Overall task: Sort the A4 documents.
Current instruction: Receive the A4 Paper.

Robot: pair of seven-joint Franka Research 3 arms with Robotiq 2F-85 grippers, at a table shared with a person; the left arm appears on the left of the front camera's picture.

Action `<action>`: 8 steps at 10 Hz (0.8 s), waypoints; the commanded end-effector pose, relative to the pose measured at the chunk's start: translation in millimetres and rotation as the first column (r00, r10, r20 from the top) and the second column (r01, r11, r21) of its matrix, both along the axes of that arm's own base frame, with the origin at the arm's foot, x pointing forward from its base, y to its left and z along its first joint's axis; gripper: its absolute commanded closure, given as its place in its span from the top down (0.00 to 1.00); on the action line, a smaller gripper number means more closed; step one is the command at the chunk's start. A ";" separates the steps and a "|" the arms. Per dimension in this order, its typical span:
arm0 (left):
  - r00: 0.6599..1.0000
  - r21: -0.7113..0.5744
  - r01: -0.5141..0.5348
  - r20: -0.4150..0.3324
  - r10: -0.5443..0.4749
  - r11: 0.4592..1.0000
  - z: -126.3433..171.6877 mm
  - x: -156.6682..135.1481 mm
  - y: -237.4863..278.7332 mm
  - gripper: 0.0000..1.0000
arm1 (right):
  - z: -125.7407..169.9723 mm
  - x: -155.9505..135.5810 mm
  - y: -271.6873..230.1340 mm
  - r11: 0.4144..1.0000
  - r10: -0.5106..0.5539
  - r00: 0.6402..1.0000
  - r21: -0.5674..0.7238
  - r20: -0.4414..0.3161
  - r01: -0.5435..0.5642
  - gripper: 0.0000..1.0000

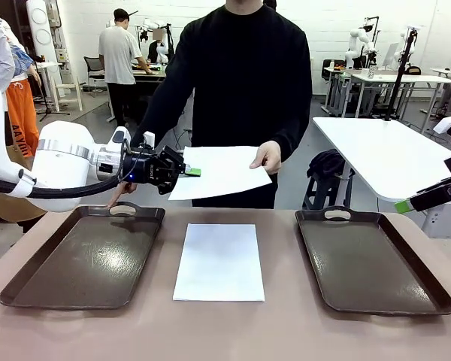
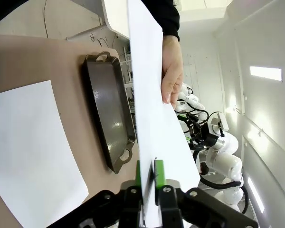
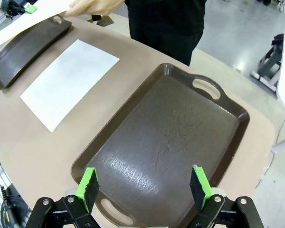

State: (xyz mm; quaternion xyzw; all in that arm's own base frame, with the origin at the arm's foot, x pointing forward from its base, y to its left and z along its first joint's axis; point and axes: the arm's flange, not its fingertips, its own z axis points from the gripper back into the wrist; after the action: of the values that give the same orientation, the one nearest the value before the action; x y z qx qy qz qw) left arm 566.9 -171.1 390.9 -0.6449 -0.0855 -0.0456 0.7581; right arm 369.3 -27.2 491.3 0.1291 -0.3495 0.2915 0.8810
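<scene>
Now your left gripper (image 1: 189,172) is clamped on the side edge of the raised sheet (image 1: 224,169), its green pads pressed together on the paper. The person's hand (image 1: 269,156) holds the opposite side. Treat the paper as light, limp and easy to crease. Gripped at one edge only, it will likely droop and flutter once the hand lets go, so move slowly and keep it level.

The second sheet (image 1: 219,261) lies flat on the table (image 1: 225,335) between the left tray (image 1: 83,259) and the right tray (image 1: 368,263), touching neither. Flush like that, it offers only an edge to take.

Your right gripper (image 3: 145,185) hangs with its jaws wide apart above the right tray. Both trays are bare, and their raised rims need clearing on the way in.
</scene>
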 end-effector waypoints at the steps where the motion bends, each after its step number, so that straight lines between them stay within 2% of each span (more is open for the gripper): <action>1: 1.000 -0.012 -0.026 0.018 0.026 1.000 2.0 -2.9 -1.6 0.00 | -0.7 0.0 0.4 1.000 0.004 1.000 0.008 -0.001 -0.004 1.00; 8: 0.999 0.076 0.014 -0.044 -0.011 0.997 0.6 -1.8 -1.9 0.00 | -0.7 0.0 0.4 1.000 0.004 1.000 0.008 -0.001 -0.004 1.00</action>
State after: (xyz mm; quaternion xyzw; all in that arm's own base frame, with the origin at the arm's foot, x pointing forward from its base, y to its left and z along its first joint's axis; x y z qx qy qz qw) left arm 566.1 -172.8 388.6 -0.6328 -0.0815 -0.0440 0.7688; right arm 369.3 -27.2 491.3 0.1291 -0.3495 0.2915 0.8810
